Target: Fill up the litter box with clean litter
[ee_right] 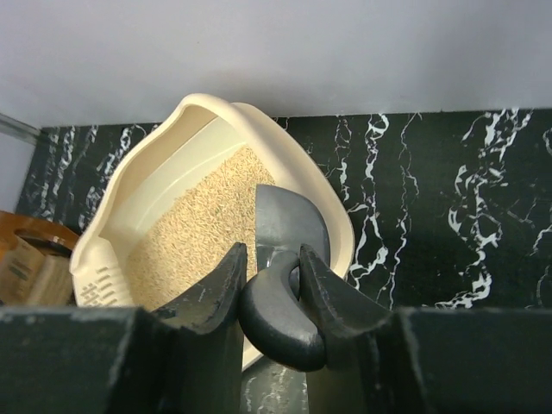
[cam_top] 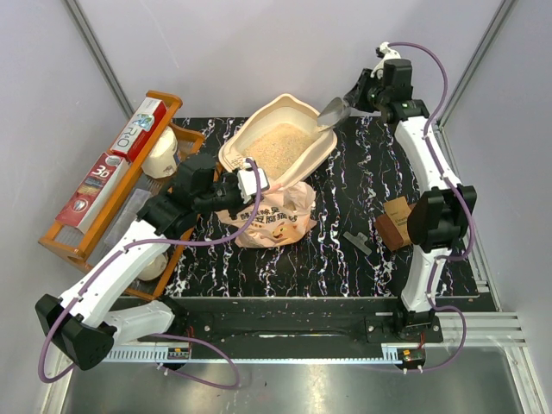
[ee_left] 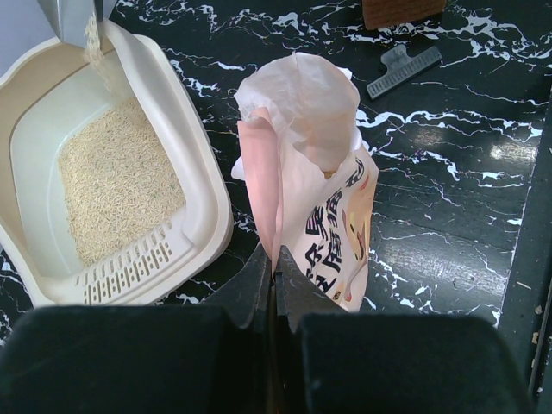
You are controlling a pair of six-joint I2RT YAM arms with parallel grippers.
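The cream litter box (cam_top: 321, 152) sits at the back middle of the table, with pale beige clean litter (cam_top: 278, 147) spread over its floor. It also shows in the left wrist view (ee_left: 203, 216) and the right wrist view (ee_right: 129, 216). My right gripper (cam_top: 360, 92) is shut on the handle of a grey scoop (cam_top: 333, 111), tilted over the box's far right rim; granules fall from the scoop (ee_left: 76, 17) into the box. My left gripper (cam_top: 254, 183) is shut on the edge of the pink litter bag (cam_top: 274, 217), holding it upright and open (ee_left: 302, 103).
An orange wooden rack (cam_top: 164, 108) with boxes and bottles stands at the left. A brown block (cam_top: 397, 222) and a grey clip (cam_top: 356, 242) lie on the black marbled table at the right.
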